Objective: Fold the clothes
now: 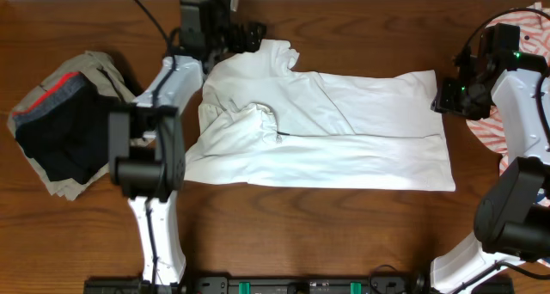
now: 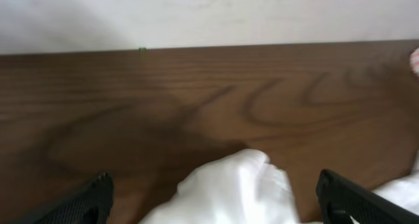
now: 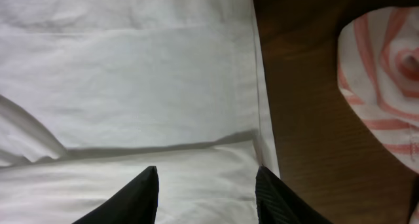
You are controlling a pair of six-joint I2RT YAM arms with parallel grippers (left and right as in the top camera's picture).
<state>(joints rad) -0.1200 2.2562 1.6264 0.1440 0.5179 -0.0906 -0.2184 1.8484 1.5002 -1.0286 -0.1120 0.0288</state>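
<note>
The clothes [image 1: 318, 126] are a white garment spread flat across the middle of the table, doubled over lengthwise, with a rumpled bump left of centre. My left gripper [image 1: 250, 36] hovers at its far left corner. In the left wrist view that gripper [image 2: 213, 179] is wide open, and a puffed white fold of the clothes [image 2: 239, 191] lies loose between the fingers [image 2: 98, 194]. My right gripper [image 1: 443, 96] sits at the garment's right edge. In the right wrist view it [image 3: 206, 171] is open just above the clothes [image 3: 131, 86], gripping nothing.
A heap of black, red-banded and khaki garments [image 1: 60, 126] lies at the left edge. A red-and-white striped shirt [image 1: 507, 135] [image 3: 386, 86] lies at the right, beside the right arm. The table's back edge meets a white wall [image 2: 196, 18].
</note>
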